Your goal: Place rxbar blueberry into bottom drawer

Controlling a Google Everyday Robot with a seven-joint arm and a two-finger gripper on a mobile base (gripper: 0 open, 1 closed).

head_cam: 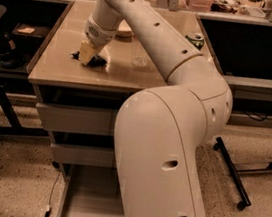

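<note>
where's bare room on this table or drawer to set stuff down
Bare tabletop runs along the front edge and left of the tool, which is down at the rxbar blueberry. The bottom drawer floor shows bare left of the arm. Crowded: around the tool, and back right by the green can.
</note>
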